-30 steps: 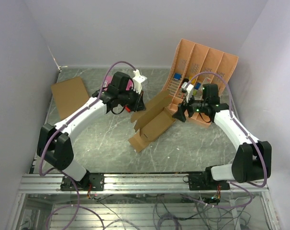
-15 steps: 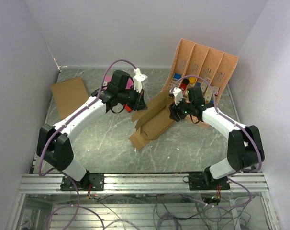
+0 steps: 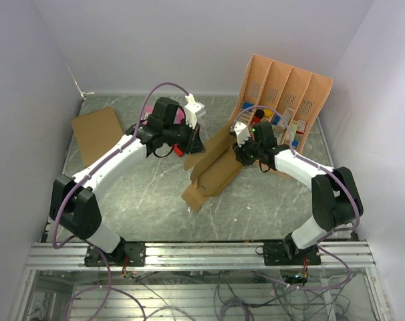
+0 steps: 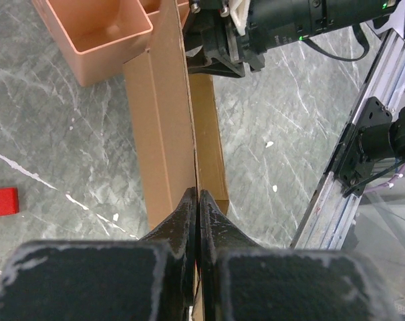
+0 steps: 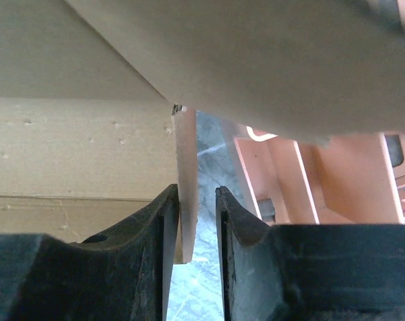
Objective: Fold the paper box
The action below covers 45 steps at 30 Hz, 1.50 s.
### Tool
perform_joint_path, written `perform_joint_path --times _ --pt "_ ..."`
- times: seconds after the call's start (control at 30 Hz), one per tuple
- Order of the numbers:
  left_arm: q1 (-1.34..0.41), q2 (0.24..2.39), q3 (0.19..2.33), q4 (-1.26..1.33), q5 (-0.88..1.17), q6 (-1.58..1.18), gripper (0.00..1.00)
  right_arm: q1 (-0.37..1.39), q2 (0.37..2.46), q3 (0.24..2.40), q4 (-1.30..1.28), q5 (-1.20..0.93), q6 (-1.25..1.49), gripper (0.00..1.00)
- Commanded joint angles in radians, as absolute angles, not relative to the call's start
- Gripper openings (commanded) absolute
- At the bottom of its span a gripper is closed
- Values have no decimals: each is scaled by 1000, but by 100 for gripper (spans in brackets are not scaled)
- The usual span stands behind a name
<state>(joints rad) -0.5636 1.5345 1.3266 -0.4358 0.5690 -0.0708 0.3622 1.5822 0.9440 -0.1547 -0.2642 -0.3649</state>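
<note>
The paper box (image 3: 216, 170) is a brown, partly folded cut-out lying diagonally mid-table, with one panel standing on edge. My left gripper (image 3: 194, 144) is at its upper left end, shut on the thin edge of that upright panel (image 4: 166, 134); the fingertips (image 4: 189, 200) pinch the cardboard between them. My right gripper (image 3: 237, 155) is at the box's right end. In the right wrist view a narrow flap (image 5: 186, 174) hangs between its jaws (image 5: 198, 194), against the left finger, with a gap to the right finger. It is open.
An orange slotted organizer (image 3: 283, 100) with small items stands just behind the right arm. A flat brown cardboard sheet (image 3: 97, 134) lies at the far left. A small red piece (image 4: 2, 200) rests near the left gripper. The aluminium rail (image 3: 202, 254) borders the near edge.
My right arm has come down at the box's right end, and its jaws have narrowed around the flap. The left gripper has stayed shut in place.
</note>
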Motion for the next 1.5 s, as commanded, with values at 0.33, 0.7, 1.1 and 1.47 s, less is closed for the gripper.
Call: perform_joint_path --times 0.33,0.7,1.1,1.47 --pt "-535 1483 1293 -383 628 -81 7 371 1596 936 -114 -282 -343 0" --pt "-465 1324 1174 -273 496 -200 52 346 1479 958 -175 -332 -210 0" --pt "-422 700 641 83 172 -476 85 198 1386 1093 -304 -525 -138 0" --pt "-423 663 488 451 363 -658 48 183 1285 1176 -323 -484 -116 0"
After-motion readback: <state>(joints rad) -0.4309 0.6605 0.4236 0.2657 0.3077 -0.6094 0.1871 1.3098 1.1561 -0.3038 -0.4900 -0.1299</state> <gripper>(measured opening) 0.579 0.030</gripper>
